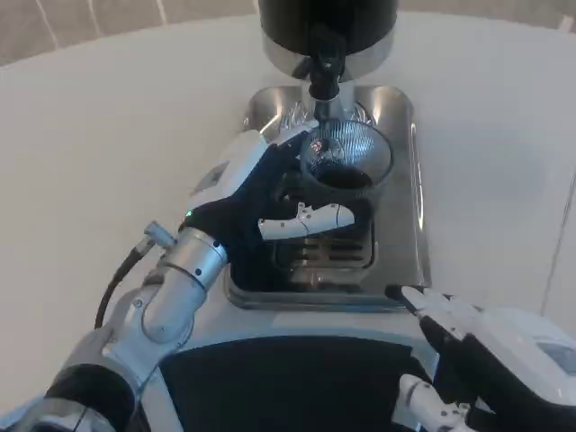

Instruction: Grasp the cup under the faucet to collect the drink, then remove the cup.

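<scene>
A clear plastic cup (346, 166) with dark drink in it is held above the steel drip tray (400, 229), right below the black faucet (322, 72) of the dispenser (328, 27). My left hand (270, 198) wraps around the cup's left and front sides, fingers curled onto its wall. My right hand (468, 346) hovers low at the front right, off the tray's near corner, fingers apart and holding nothing.
The drip tray has a slotted grate (328, 252) in front of the cup. The white table (108, 135) spreads wide on the left and right of the tray. A dark panel (288, 387) lies at the near edge.
</scene>
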